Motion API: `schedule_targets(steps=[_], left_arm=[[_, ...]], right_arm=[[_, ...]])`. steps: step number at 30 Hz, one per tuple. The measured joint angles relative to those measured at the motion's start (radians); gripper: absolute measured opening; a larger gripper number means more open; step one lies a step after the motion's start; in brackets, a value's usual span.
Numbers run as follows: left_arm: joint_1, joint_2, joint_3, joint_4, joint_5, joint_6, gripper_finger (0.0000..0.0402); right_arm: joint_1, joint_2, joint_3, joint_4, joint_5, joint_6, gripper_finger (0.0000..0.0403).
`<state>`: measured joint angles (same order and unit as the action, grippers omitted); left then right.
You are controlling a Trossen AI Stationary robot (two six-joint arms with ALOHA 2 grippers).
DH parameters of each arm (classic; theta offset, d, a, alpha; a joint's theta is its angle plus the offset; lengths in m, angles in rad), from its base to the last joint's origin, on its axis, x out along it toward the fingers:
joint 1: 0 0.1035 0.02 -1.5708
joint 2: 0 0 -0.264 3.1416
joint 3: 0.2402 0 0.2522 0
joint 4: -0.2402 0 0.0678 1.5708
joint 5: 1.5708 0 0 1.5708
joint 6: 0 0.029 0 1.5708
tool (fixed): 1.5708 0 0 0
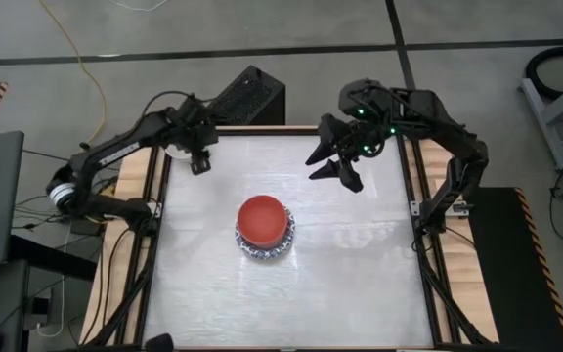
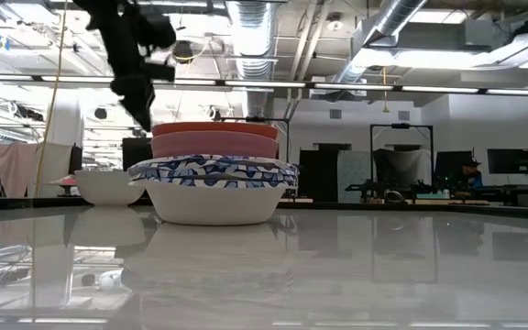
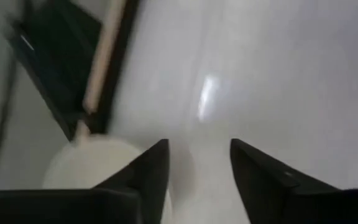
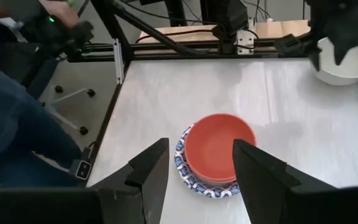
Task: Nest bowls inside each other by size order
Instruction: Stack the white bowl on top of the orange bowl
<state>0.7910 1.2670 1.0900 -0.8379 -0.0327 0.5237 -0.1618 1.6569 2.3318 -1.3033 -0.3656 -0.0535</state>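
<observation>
A red bowl [image 1: 263, 219] tops a stack in the middle of the table. Under it sit a pink bowl [image 2: 214, 145] and a wide blue-and-white patterned bowl [image 2: 211, 171], which sits in a white bowl on the table. A cream-white bowl [image 2: 108, 186] stands alone at the far left corner, on its base. My left gripper [image 3: 199, 168] hangs open just above it, beside its rim, with only table between the fingers. My right gripper [image 4: 197, 177] is open and raised over the far right part of the table, looking down at the stack.
Wooden rails and a black frame [image 1: 154, 186] run along the table's left and right sides. A black box [image 1: 247, 98] stands beyond the far edge. A person's legs [image 4: 17, 118] show off the table in the right wrist view. The white tabletop [image 1: 360, 284] lies bare around the stack.
</observation>
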Motion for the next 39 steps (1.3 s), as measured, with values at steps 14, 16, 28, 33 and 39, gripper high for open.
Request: schedule_targets(steps=[14, 16, 28, 33, 39], left_arm=[[0.107, 0.294, -0.001, 0.079, -0.166, -0.036, 0.0231], [0.113, 0.313, -0.001, 0.093, -0.196, -0.035, 0.0231], [0.14, 0.324, -0.057, 0.08, -0.19, -0.171, 0.0227], [0.145, 0.324, -0.12, 0.064, -0.181, -0.236, 0.0159], [0.146, 0.323, -0.15, 0.094, -0.143, -0.258, 0.0016]], right_arm=[[-0.019, 0.0, 0.0, -0.001, 0.0, 0.036, 0.0198], [-0.019, 0.0, 0.0, -0.008, 0.001, 0.037, 0.0198], [-0.015, 0.0, 0.0, -0.032, 0.001, 0.051, 0.0198], [-0.019, 0.0, 0.0, -0.033, 0.016, 0.046, 0.0198], [-0.024, 0.0, 0.0, -0.033, 0.093, 0.047, 0.0198]])
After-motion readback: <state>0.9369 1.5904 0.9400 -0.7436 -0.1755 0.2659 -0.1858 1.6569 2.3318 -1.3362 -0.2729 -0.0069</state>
